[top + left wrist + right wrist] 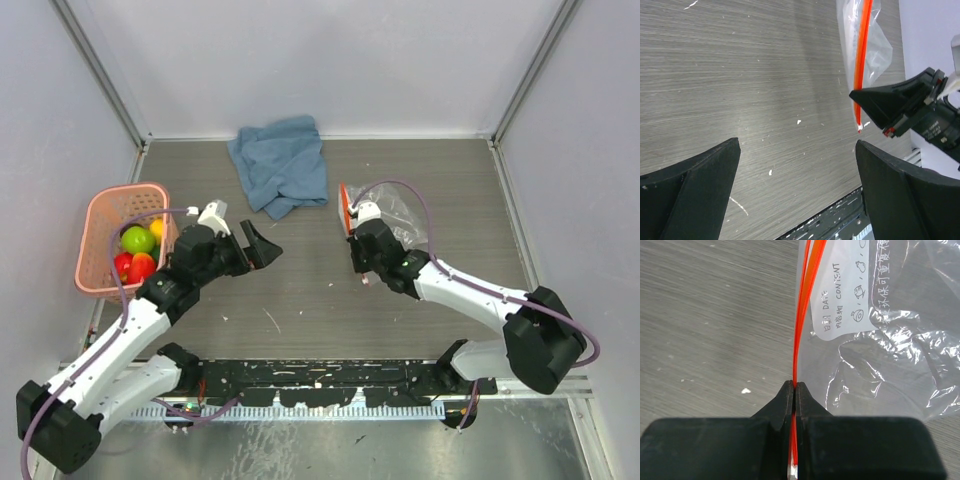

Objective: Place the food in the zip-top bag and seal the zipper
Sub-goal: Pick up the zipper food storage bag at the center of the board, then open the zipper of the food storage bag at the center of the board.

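Grey wood-grain table [300, 290]; on it blue cloth [285, 165], pink basket [92, 255], clear zip-top bag [405, 210]

Right wrist view: you can read a white label panel [840, 305] printed on the zip-top bag [890, 370], just beside the zipper [801, 330]. It carries "DATE" and "CONTENT", each paired with Chinese characters. On the panel's side away from the zipper are small outline pictograms, then a row of larger Chinese characters, cut off at the frame edge.

The surface [300, 290] lies open in the middle, hemmed by blue cloth [282, 165] behind, pink basket [95, 255] left, zip-top bag [405, 215] right.
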